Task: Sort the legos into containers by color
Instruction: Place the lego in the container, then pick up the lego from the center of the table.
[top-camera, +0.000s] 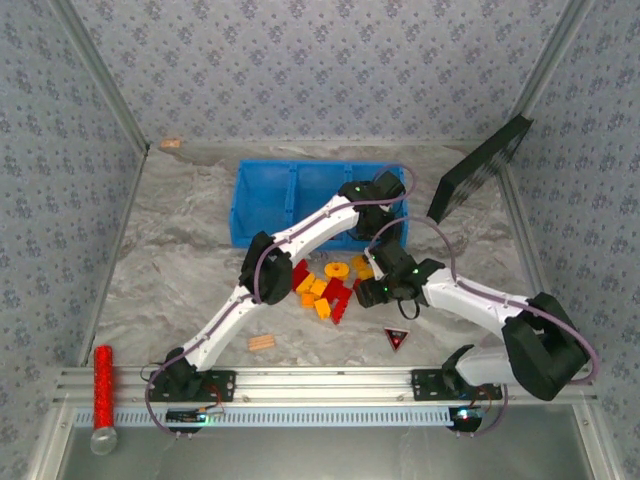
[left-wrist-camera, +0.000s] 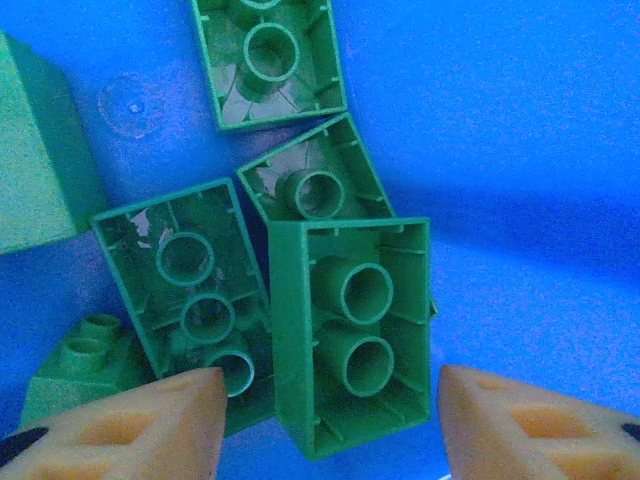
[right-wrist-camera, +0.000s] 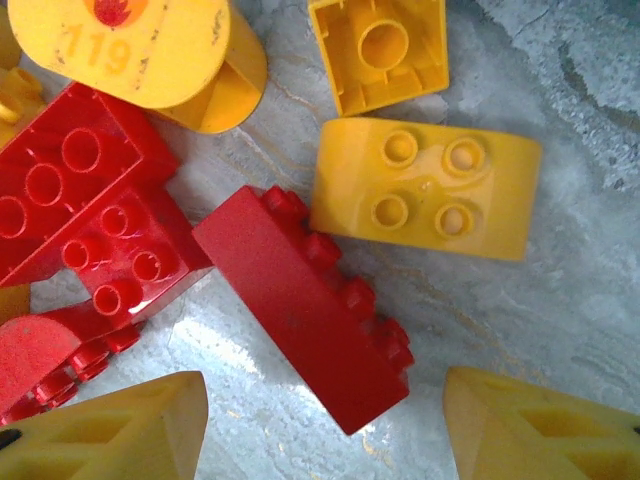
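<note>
The blue bin (top-camera: 262, 200) stands at the back of the table. My left gripper (top-camera: 378, 192) hangs over its right-hand compartment. In the left wrist view several green legos lie on the blue floor (left-wrist-camera: 520, 120). One green brick (left-wrist-camera: 350, 320) lies hollow side up between the left gripper's (left-wrist-camera: 332, 385) open fingers, with a gap on each side. My right gripper (top-camera: 372, 290) is low over the red and yellow pile (top-camera: 330, 290) on the table. It (right-wrist-camera: 325, 400) is open around a red brick (right-wrist-camera: 300, 310) lying on its side, not touching it. A yellow brick (right-wrist-camera: 425, 190) lies just beyond.
More red bricks (right-wrist-camera: 70, 180), a yellow ring piece (right-wrist-camera: 140, 50) and a hollow yellow brick (right-wrist-camera: 380, 50) crowd the pile. A dark triangle (top-camera: 397, 338) and a tan wooden piece (top-camera: 262, 343) lie near the front. A black panel (top-camera: 480, 170) leans at the right wall.
</note>
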